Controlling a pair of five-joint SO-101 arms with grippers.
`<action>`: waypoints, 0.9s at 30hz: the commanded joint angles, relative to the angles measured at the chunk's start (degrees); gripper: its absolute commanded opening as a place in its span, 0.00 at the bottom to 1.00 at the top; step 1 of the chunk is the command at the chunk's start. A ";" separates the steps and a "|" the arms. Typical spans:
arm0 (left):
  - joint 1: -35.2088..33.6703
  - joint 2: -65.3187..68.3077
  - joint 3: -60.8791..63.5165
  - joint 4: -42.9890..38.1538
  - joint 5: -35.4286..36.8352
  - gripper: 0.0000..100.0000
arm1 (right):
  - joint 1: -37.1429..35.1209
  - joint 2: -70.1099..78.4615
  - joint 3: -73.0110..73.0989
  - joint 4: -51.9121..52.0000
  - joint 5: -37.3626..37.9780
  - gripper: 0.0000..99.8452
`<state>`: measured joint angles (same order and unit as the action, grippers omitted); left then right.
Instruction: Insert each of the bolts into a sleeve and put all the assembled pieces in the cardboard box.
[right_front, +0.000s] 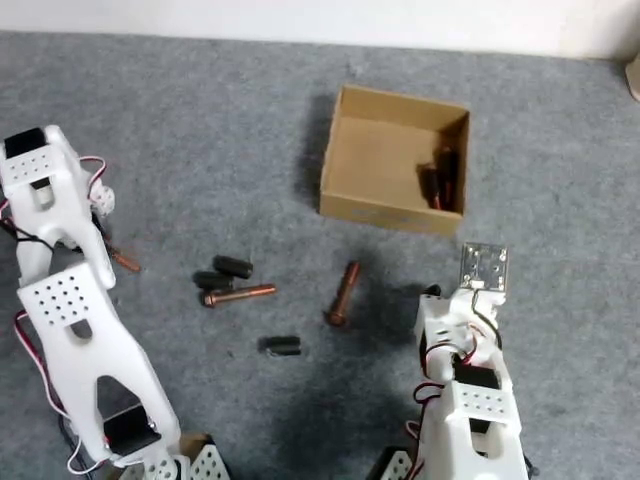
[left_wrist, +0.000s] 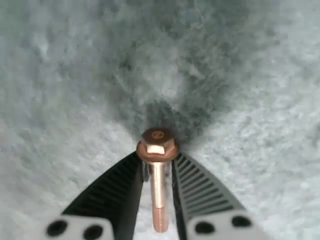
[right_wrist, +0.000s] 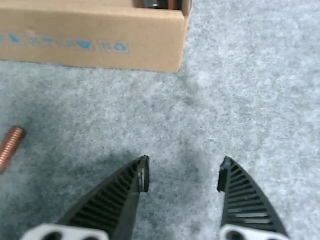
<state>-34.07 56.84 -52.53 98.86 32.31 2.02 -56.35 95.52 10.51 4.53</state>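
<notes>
My left gripper (left_wrist: 159, 167) is shut on a copper bolt (left_wrist: 158, 172) just below its hex head, down on the grey carpet. In the high view that bolt (right_front: 126, 262) pokes out from the left arm (right_front: 60, 230) at the far left. Two more copper bolts (right_front: 240, 294) (right_front: 343, 293) lie on the carpet mid-table, with black sleeves (right_front: 233, 266) (right_front: 212, 281) (right_front: 281, 346) around them. The cardboard box (right_front: 372, 210) holds assembled pieces (right_front: 443, 180) in its right corner. My right gripper (right_wrist: 184, 174) is open over bare carpet, short of the box wall (right_wrist: 90, 42).
The right arm (right_front: 470, 340) stands at the near right, below the box's right corner. One bolt's threaded end (right_wrist: 10, 147) shows at the edge of the right wrist view. A white wall runs along the far edge of the carpet.
</notes>
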 joint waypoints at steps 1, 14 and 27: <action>1.36 -1.10 -6.81 1.49 -14.95 0.00 | 0.75 -0.48 3.74 -1.36 -0.09 0.21; 12.70 -16.66 -13.85 1.67 -30.24 0.00 | 0.75 -0.48 3.74 -1.36 -0.09 0.21; 30.81 -59.65 10.86 1.67 -30.24 0.00 | 0.75 -0.48 3.74 -1.36 -0.09 0.21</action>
<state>-7.43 10.07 -45.76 100.35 2.51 2.02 -56.35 95.52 10.51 4.53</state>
